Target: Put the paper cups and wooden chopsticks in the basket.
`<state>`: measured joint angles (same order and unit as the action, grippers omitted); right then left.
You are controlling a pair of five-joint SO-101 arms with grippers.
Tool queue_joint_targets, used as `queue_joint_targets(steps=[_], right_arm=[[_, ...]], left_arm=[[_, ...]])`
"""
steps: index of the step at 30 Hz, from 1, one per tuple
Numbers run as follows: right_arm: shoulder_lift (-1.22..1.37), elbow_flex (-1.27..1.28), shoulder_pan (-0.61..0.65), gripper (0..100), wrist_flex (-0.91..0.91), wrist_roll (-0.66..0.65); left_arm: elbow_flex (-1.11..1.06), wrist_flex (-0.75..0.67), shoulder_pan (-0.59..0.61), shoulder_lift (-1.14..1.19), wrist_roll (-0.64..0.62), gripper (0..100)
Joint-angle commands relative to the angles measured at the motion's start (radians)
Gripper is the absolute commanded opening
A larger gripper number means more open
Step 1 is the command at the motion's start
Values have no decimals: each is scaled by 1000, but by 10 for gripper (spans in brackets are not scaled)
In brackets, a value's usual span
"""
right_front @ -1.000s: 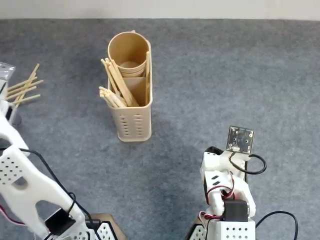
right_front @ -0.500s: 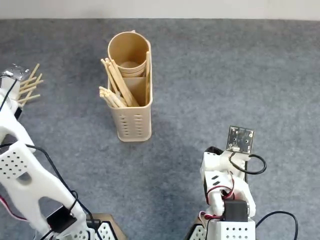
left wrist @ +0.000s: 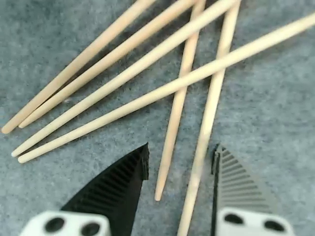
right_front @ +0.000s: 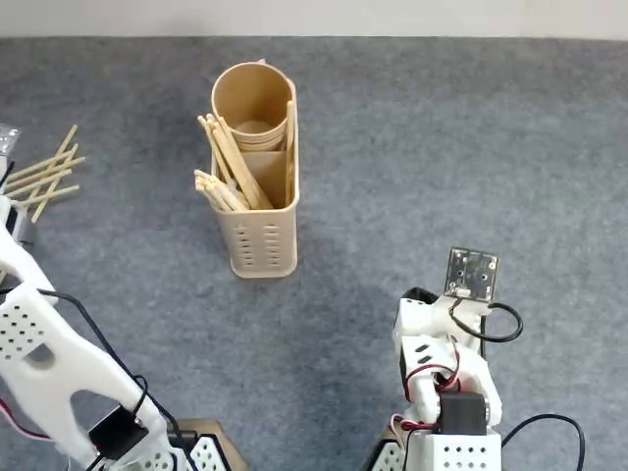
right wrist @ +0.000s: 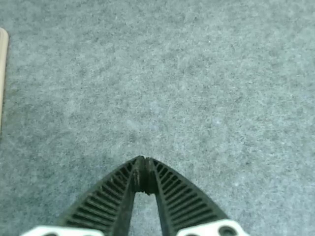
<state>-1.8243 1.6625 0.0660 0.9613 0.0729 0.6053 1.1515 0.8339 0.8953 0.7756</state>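
- The basket (right_front: 257, 211) is being seen standing upright on the grey worktop (right_front: 442, 147), at about 11 o'clock from the middle of the high view.
- A paper cup (right_front: 252, 103) is being held in the basket's far compartment, and a bundle of wooden chopsticks (right_front: 231, 172) is being propped at a slant in the near one, with the ends sticking out over the rim toward 9 o'clock.
- Several loose chopsticks (right_front: 44, 177) are lying fanned on the worktop at 9 o'clock, well apart from the basket.
- The left arm (right_front: 39, 343) is being held along the 9 o'clock edge, just beside that fan.
- The left gripper (left wrist: 179, 152) is being held low over the loose chopsticks (left wrist: 162, 91); its fingers (left wrist: 120, 179) are being kept wide apart, the ends of two sticks are lying between them, and nothing is being gripped.
- The right arm (right_front: 446, 383) is being kept folded at 5 o'clock.
- The fingers (right wrist: 118, 196) of the right gripper (right wrist: 143, 173) are being pressed together over bare worktop, with nothing between them.
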Motion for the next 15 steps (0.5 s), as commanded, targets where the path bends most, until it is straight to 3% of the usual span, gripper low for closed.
queue_joint_targets(steps=[1, 6, 9, 15], right_arm=[[-1, 160, -10, 5, -2, -9], [-1, 160, -10, 5, -2, -9], [-1, 160, -10, 5, -2, -9], [-1, 160, -10, 5, -2, -9]], left_arm=[[2, -38, -5, 76, -3, 195], [4, -40, -7, 166, 38, 139], [2, -31, -19, 194, 98, 138], [2, 26, -35, 200, 100, 137]])
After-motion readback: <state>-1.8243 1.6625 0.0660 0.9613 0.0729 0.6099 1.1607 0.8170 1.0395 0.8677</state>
